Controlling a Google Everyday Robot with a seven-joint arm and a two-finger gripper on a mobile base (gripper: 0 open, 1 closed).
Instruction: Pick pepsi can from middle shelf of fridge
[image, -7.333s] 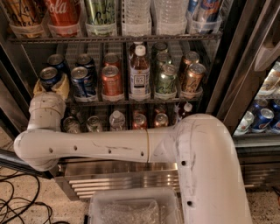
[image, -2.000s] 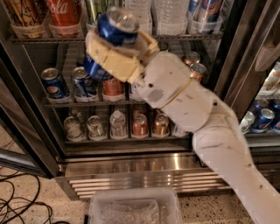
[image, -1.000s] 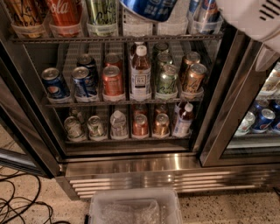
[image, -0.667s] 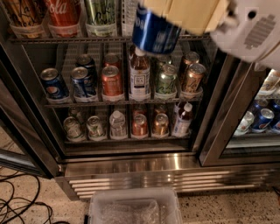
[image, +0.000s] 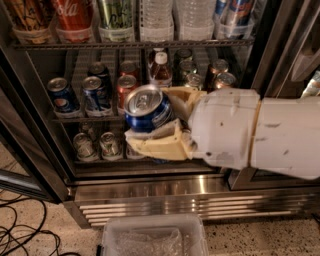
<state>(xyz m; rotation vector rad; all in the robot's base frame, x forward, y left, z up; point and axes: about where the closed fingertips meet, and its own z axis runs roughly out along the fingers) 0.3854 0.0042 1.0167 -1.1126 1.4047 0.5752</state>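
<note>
My gripper (image: 161, 120) is in the middle of the camera view, in front of the open fridge (image: 150, 185). Its tan fingers (image: 157, 145) are shut on a blue pepsi can (image: 147, 109), held out of the fridge with its silver top facing the camera. The white arm (image: 250, 132) reaches in from the right and hides part of the middle shelf (image: 80, 119). Two more blue cans (image: 62, 96) and an orange-red can (image: 126, 86) stand on that wire rack at the left. A brown bottle (image: 160, 70) and other cans stand behind the arm.
Big bottles and tall cans (image: 115, 20) line the upper rack. Small cans (image: 95, 146) stand on the lower rack. A ribbed steel base grille (image: 190, 205) runs below. A clear plastic bin (image: 155, 237) sits on the floor in front. Black cables (image: 22, 235) lie at lower left.
The gripper took the blue can from the left of the middle shelf, carried it up and right, and now holds it lower, in front of the middle shelf.
</note>
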